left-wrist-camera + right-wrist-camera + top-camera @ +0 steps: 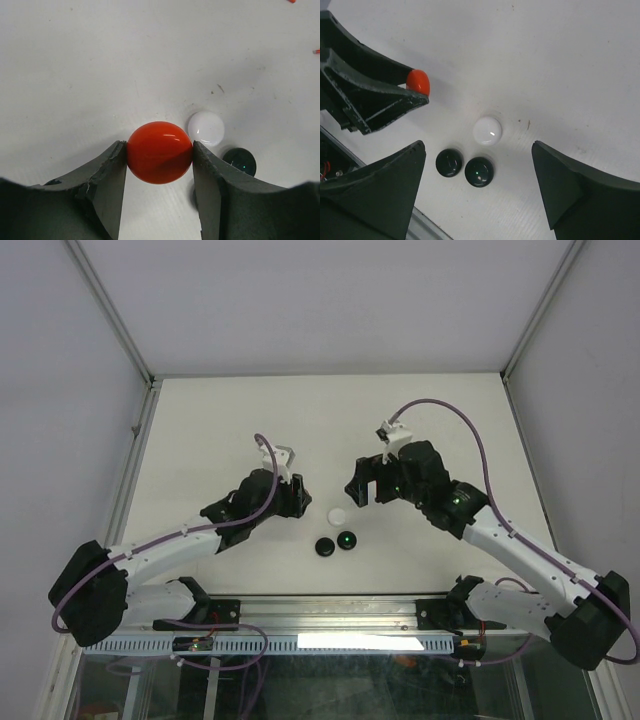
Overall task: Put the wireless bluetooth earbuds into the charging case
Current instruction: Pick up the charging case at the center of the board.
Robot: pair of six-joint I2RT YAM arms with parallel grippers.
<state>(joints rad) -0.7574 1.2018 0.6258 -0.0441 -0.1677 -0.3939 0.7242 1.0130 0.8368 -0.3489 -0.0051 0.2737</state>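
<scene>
Between the jaws of the left gripper [159, 150], pinched, sits a glossy red round case [160, 162]: likely light, slippery, held across its widest girth, with no long axis. Rightward, a white disc [206, 128] and two black discs [449, 163] [479, 171] lie on the surface [100, 60] near the spread right gripper [479, 150]. Two red earbuds are partly discernible.
</scene>
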